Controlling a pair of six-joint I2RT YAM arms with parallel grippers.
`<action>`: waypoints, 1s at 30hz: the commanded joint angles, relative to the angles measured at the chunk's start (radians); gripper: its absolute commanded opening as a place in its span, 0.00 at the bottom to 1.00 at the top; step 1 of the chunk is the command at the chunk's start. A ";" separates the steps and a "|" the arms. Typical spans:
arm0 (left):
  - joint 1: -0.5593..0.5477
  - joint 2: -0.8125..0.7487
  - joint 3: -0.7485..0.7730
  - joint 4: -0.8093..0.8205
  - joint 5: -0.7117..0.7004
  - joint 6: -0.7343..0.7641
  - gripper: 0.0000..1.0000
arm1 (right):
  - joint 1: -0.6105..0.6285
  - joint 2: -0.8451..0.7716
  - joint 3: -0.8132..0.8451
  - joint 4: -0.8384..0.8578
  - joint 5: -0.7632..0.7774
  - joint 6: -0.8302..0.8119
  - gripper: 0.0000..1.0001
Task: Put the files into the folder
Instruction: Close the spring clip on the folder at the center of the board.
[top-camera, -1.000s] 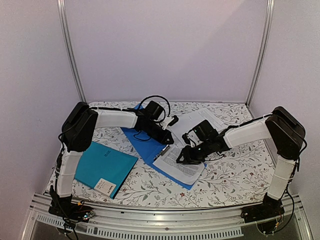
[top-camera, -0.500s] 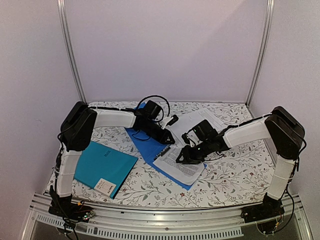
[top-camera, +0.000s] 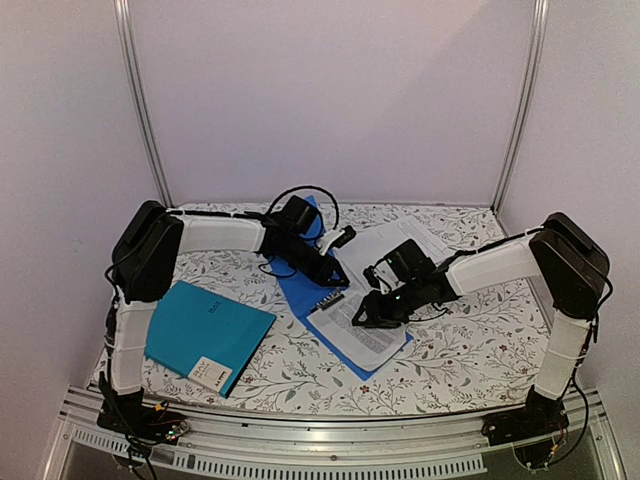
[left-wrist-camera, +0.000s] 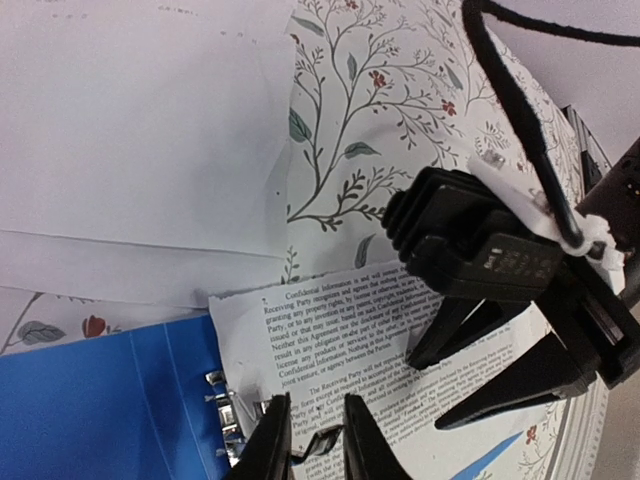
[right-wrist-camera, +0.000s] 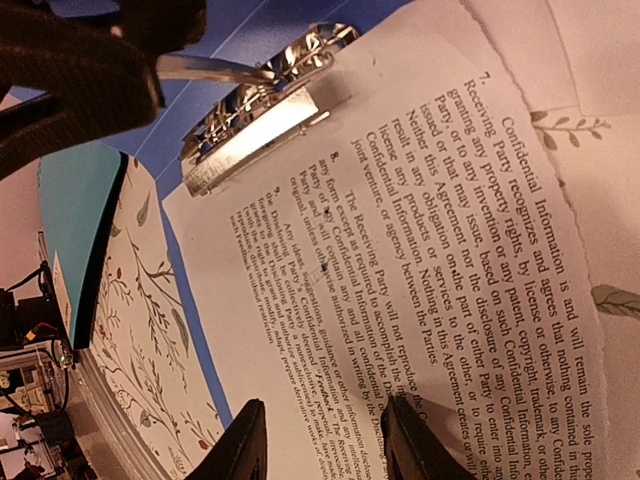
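Left hand (left-wrist-camera: 316, 415) narrowly parted about clip lever (right-wrist-camera: 215, 70) (grip unclear); right hand (right-wrist-camera: 322, 415) spread above sheet (right-wrist-camera: 400, 250).

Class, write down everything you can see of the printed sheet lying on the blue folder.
The printed sheet is white paper, densely covered in black numbered paragraphs of text. It lies flat and skewed on the open blue folder, with its left edge at the metal clip. The right pincer stands open over it, and its fingertips seem to press on the page.

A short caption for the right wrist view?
Right gripper open over a printed sheet, its edge at a metal clip.
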 joint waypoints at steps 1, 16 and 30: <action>0.004 -0.047 -0.031 -0.058 0.024 0.045 0.18 | -0.001 0.066 -0.018 -0.106 0.073 0.001 0.41; 0.009 -0.111 -0.165 -0.041 -0.034 0.065 0.27 | 0.000 0.066 -0.018 -0.110 0.076 0.002 0.41; 0.012 -0.202 -0.214 0.017 -0.107 0.036 0.58 | -0.001 0.067 -0.018 -0.116 0.080 0.002 0.41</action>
